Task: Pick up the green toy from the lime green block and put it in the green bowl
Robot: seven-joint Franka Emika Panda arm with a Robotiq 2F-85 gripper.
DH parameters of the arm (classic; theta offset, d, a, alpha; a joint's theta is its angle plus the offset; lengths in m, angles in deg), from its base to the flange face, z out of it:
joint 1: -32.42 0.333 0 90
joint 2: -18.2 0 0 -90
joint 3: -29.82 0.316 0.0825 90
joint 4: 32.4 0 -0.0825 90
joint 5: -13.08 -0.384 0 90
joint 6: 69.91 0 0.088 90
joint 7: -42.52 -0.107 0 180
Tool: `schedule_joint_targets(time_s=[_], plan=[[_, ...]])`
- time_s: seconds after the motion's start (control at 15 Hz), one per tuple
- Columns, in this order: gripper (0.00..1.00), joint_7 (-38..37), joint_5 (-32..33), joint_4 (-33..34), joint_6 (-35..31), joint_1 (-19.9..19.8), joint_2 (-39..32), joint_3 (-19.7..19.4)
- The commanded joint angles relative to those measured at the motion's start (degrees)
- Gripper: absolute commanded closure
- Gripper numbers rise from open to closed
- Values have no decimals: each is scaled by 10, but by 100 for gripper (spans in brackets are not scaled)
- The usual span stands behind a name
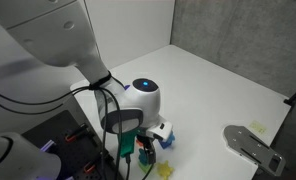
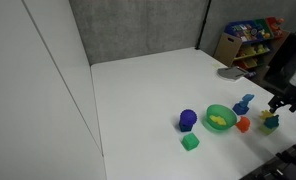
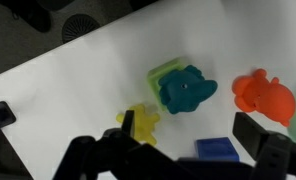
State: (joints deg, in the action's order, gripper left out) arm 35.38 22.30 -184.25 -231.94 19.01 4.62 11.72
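2 fingers [image 3: 273,155] face 1 green toy [image 3: 186,90], 1 orange toy [image 3: 264,96].

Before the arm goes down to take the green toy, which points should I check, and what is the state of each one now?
1. Dark teal-green toy sits on the lime green block: ok.
2. Gripper is open and its fingers hold nothing: ok.
3. Fingers are around the toy: not ok, they are not at it yet.
4. Free room beside the toy: not ok, the orange toy and the yellow star-shaped toy lie close.
5. Round green bowl has room: ok, though something yellow lies inside.
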Motion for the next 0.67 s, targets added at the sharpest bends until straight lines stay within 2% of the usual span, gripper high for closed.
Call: schedule_joint_targets(time_s=[0.0,0.2,0.4,0.53,0.6], plan=[[0,6,-5,4,-38,7,-37,-9],[0,33,-32,-5,-66,-6,-51,12],[0,43,-43,-9,-94,-6,-65,18],[0,63,-62,-16,-109,-24,-70,41],[25,71,-70,-16,-112,-31,-73,50]])
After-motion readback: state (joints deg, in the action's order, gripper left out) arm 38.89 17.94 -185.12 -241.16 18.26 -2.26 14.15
